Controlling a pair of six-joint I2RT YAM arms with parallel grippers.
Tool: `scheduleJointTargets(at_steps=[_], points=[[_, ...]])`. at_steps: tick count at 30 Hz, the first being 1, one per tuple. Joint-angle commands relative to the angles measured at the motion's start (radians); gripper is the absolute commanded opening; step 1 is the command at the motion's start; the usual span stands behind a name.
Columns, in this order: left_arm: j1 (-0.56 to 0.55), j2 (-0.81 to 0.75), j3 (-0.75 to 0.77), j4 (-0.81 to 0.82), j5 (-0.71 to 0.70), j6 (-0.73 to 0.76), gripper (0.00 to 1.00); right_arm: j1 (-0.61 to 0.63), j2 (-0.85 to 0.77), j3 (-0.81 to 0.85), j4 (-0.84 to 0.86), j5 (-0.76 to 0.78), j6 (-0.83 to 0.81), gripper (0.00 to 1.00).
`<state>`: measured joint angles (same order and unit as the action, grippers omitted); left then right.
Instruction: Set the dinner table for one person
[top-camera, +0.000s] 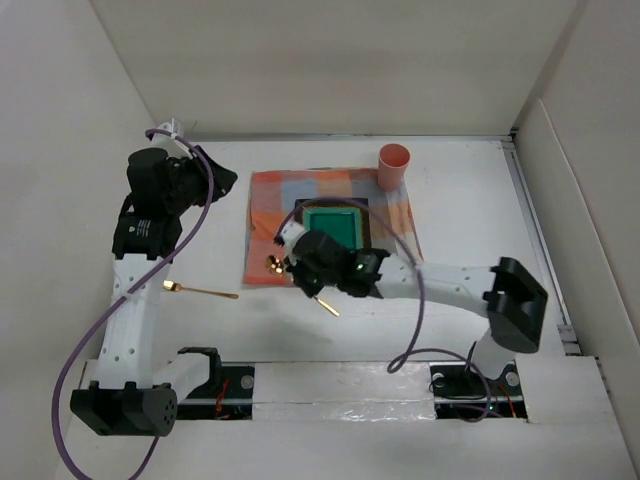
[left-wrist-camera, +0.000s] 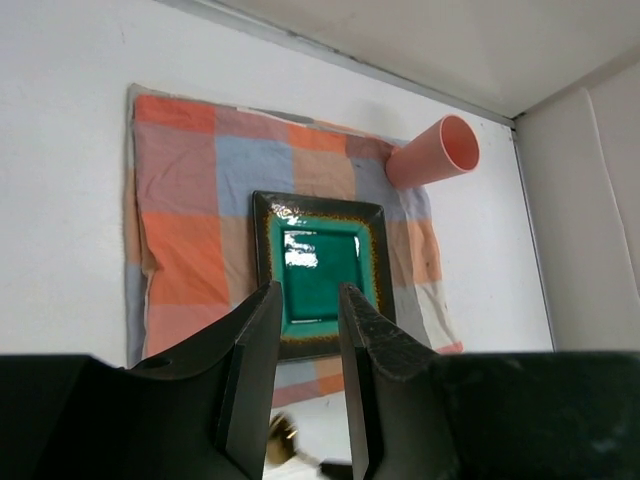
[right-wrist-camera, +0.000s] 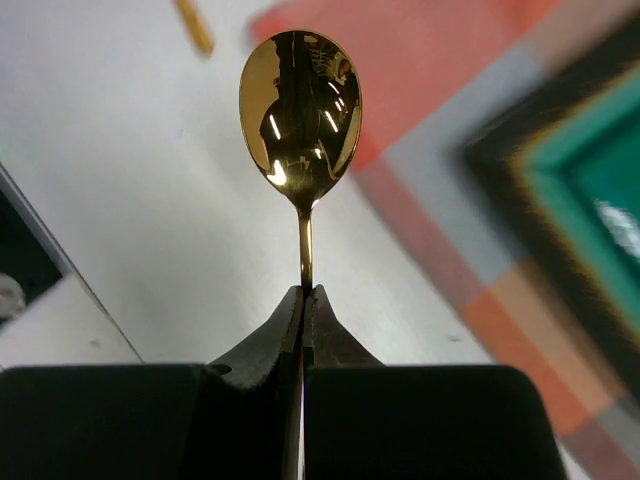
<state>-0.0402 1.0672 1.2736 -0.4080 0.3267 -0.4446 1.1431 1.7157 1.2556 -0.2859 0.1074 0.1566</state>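
Note:
The white dinner table (top-camera: 480, 200) carries an orange-and-grey checked mat (top-camera: 275, 200) with a square green plate (top-camera: 333, 226) on it and a pink cup (top-camera: 393, 166) at the mat's far right corner. My right gripper (top-camera: 289, 271) is shut on a gold spoon (top-camera: 272, 265), held over the mat's near left corner. In the right wrist view the spoon's bowl (right-wrist-camera: 300, 110) sticks out past the closed gripper (right-wrist-camera: 304, 295). My left gripper (top-camera: 226, 183) is open and empty, raised left of the mat. In its wrist view the gripper (left-wrist-camera: 308, 300) frames the plate (left-wrist-camera: 320, 270).
A gold fork (top-camera: 200, 291) lies on the table left of the mat, near the left arm. White walls enclose the table at the back and on both sides. The cup (left-wrist-camera: 435, 152) lies at the mat's far right in the left wrist view.

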Motion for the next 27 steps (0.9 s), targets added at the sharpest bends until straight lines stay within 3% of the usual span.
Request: scheduleJointTargets(at_steps=[1, 5, 12, 27], points=[[-0.006, -0.016, -0.054, 0.023, 0.031, 0.014, 0.26, -0.126, -0.143, 0.044, -0.039, 0.018, 0.066, 0.00], [-0.006, -0.024, -0.123, 0.038, 0.040, 0.003, 0.26, -0.363, -0.189, 0.025, -0.073, 0.015, 0.084, 0.00], [-0.006, -0.016, -0.148, 0.028, 0.046, -0.002, 0.26, -0.620, -0.104, 0.044, -0.088, 0.019, 0.161, 0.00], [-0.006, 0.004, -0.157, 0.043, 0.074, 0.001, 0.26, -0.752, 0.096, 0.033, -0.041, 0.012, 0.259, 0.00]])
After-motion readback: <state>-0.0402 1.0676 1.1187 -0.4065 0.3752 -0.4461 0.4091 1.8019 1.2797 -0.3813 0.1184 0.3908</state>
